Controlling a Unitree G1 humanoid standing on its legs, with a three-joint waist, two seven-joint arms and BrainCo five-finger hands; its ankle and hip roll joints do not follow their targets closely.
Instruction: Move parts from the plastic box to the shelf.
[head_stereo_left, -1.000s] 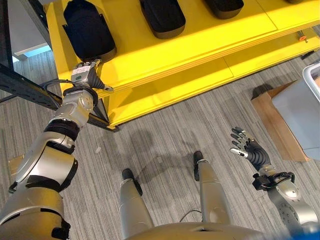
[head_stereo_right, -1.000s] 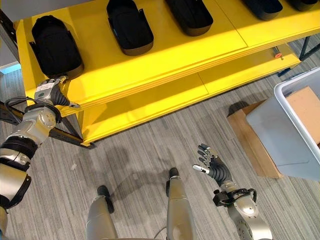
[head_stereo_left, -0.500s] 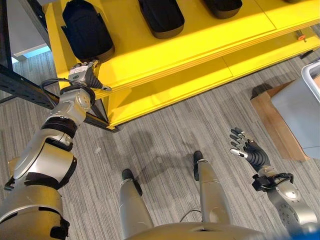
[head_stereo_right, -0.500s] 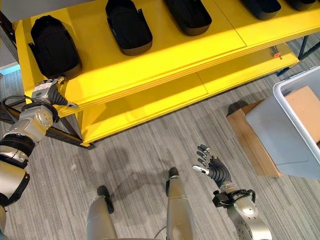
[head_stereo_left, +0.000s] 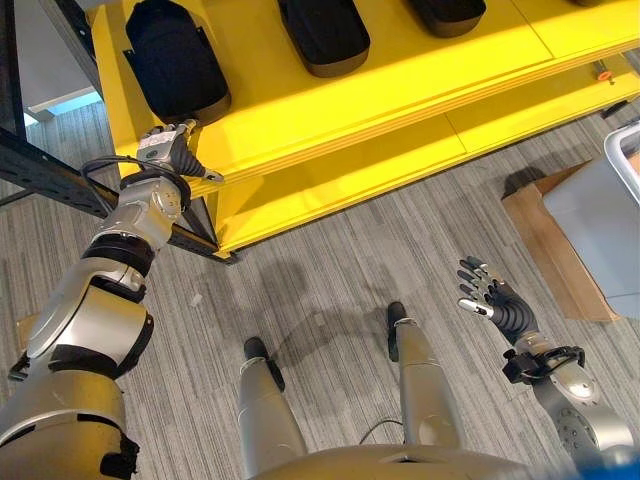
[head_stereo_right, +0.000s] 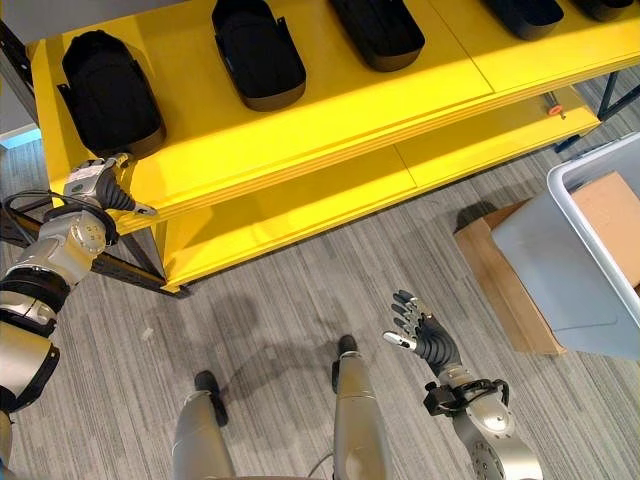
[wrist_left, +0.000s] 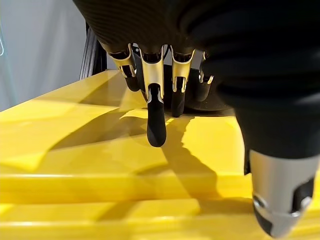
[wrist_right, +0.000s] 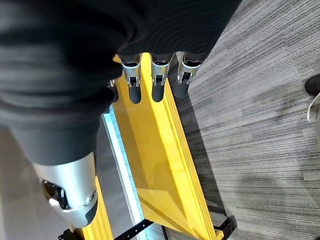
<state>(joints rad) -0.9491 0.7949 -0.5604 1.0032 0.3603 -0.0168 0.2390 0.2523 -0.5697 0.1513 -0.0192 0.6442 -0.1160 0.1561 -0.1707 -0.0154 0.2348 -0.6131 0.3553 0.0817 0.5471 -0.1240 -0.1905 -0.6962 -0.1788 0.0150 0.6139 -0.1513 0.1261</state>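
Five black parts (head_stereo_right: 110, 92) (head_stereo_right: 258, 52) (head_stereo_right: 378, 27) are seen lined up on the yellow shelf (head_stereo_right: 330, 95), the leftmost at about eleven o'clock. Little is changed from a second ago: the left hand (head_stereo_left: 170, 152) is kept at the shelf's front left corner, fingers relaxed and slightly apart, nothing held. One part is judged freshly delivered. The right hand (head_stereo_right: 425, 338), at five o'clock above the striped grey floor (head_stereo_right: 290, 290), is shifted only slightly, its fingers spread and empty. The plastic box (head_stereo_right: 600, 250), grey and smooth-walled, is set at three o'clock over brown cardboard (head_stereo_right: 500, 285); another trip there is judged next. The parts look like matte, oval, hollow shells.
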